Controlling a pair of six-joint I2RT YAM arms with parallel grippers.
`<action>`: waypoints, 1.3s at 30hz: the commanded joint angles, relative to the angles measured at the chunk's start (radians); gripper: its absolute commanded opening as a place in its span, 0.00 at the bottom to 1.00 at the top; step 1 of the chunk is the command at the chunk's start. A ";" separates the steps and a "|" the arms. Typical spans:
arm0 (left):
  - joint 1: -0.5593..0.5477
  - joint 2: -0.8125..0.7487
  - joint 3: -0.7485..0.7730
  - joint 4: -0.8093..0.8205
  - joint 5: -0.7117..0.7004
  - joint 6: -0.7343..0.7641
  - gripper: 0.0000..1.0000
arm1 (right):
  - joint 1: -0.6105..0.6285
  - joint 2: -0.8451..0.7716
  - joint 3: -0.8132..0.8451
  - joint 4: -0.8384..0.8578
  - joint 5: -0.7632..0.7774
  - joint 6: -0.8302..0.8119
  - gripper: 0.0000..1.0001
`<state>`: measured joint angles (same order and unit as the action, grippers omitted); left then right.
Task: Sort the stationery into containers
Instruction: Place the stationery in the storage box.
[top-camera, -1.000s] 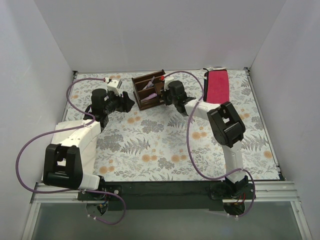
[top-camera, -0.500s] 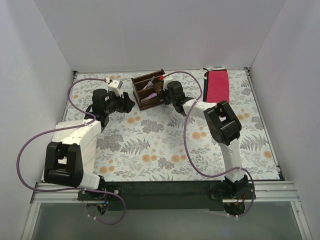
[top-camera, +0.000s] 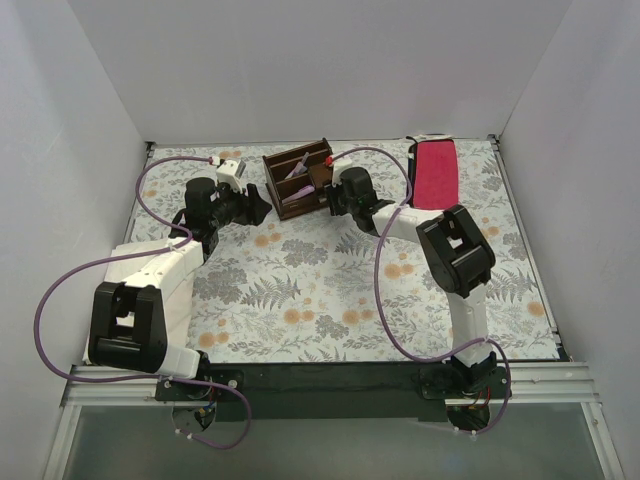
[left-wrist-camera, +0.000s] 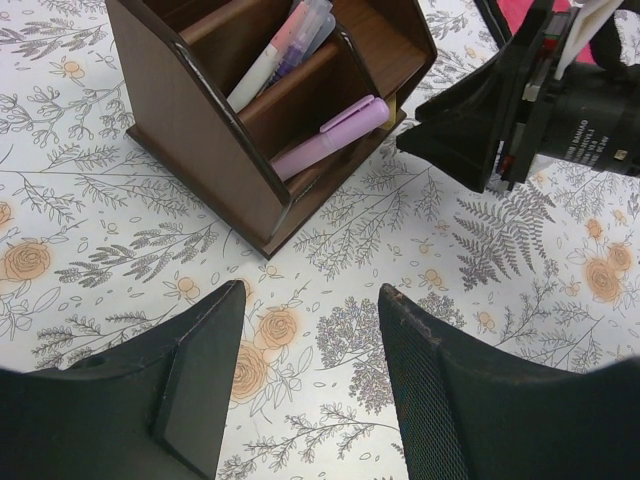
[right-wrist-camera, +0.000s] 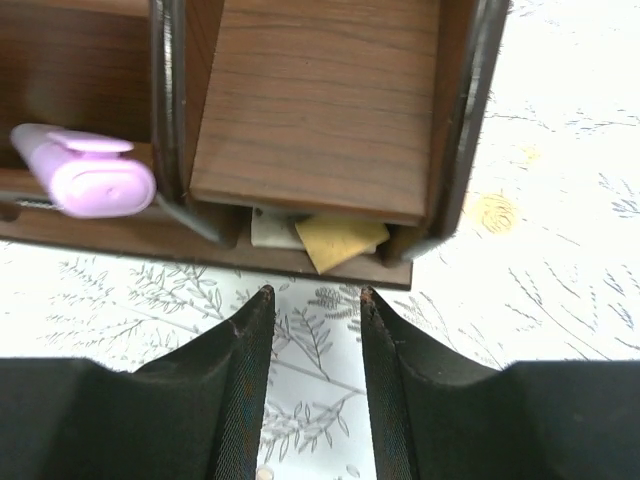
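Toward the far left of the desk (top-camera: 300, 290), the left tool (left-wrist-camera: 311, 290) is held raised with its fingers spread wide and nothing between them. The wooden organiser (left-wrist-camera: 200, 130) is seen just ahead of it, one corner turned toward the fingertips and not touched by them. From this wrist view the stepped compartments can be looked into. Thin pens (left-wrist-camera: 275, 50) are leaned in a higher compartment, and a fat pink marker (left-wrist-camera: 330, 138) is laid in a lower one, its capped end pointed toward the right tool (right-wrist-camera: 315, 300).

On the organiser's other side, the right tool is brought close to the base, its fingers parted only narrowly and nothing gripped. Most clearly in the right wrist view is a small yellowish block (right-wrist-camera: 338, 240) shown, tucked into a low slot under a wooden shelf, beside a small white piece (right-wrist-camera: 268, 228). Whether the two touch cannot be told. The marker's cap is seen there at the left.

Only from above is a red cloth (top-camera: 433, 172) seen whole, laid flat to the right of both tools.
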<state>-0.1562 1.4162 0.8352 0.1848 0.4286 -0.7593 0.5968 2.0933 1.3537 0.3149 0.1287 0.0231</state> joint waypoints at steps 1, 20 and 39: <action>0.001 -0.036 0.010 0.021 0.012 -0.008 0.54 | 0.011 -0.084 -0.027 0.044 0.006 0.011 0.45; 0.001 -0.025 0.002 0.035 0.007 -0.008 0.54 | 0.014 -0.018 0.022 0.041 0.048 -0.066 0.01; 0.003 -0.013 0.007 0.022 0.004 -0.005 0.54 | 0.014 0.085 0.148 0.026 0.061 -0.068 0.01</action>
<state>-0.1562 1.4124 0.8349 0.2031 0.4305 -0.7666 0.6102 2.2078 1.4906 0.3161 0.1619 -0.0341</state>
